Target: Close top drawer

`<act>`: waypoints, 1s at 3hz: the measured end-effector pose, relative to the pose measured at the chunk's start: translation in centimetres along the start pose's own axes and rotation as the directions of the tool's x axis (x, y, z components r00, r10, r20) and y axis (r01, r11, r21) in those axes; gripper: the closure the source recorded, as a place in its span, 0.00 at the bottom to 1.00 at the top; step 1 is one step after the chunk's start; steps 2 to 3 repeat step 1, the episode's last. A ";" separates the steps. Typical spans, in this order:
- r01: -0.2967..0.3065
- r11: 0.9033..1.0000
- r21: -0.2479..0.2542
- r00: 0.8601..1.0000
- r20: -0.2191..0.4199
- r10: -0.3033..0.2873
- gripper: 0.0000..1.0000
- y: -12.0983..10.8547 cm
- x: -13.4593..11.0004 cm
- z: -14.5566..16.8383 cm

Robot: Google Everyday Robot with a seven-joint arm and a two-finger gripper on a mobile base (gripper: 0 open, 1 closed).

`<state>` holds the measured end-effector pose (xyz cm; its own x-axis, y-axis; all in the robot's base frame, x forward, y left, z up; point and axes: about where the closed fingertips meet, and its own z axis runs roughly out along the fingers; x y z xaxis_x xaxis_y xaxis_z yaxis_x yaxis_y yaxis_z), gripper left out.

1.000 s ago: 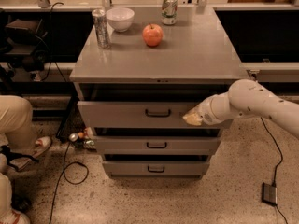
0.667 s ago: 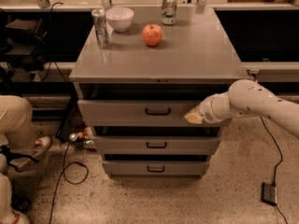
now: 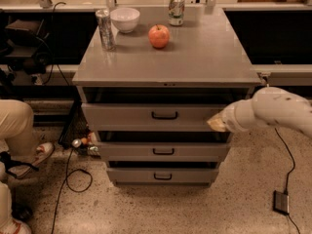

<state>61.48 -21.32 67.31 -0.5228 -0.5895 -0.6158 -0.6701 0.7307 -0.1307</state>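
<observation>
The top drawer [image 3: 131, 115] is a wide grey panel with a small dark loop handle [image 3: 164, 115]. It stands a little way out from the cabinet, with a dark gap above it. My gripper [image 3: 215, 123] reaches in from the right on a white arm. Its tip is moving back to the right, away from the top drawer's front panel. The two lower grey drawers [image 3: 161, 151] sit below and also stick out slightly.
On the cabinet top [image 3: 204, 57] stand a silver can [image 3: 105, 29], a white bowl [image 3: 125, 19], a red apple [image 3: 159, 36] and a second can [image 3: 176, 9]. A person's leg and shoe [image 3: 22, 135] are at the left. Cables [image 3: 73, 174] and a small box [image 3: 282, 202] lie on the floor.
</observation>
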 end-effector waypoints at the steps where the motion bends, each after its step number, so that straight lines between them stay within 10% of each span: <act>1: -0.073 0.995 0.065 0.996 -0.043 0.076 1.00 0.5 2.5 -4.2; 3: -0.073 0.995 0.065 0.996 -0.043 0.076 1.00 0.5 2.5 -4.2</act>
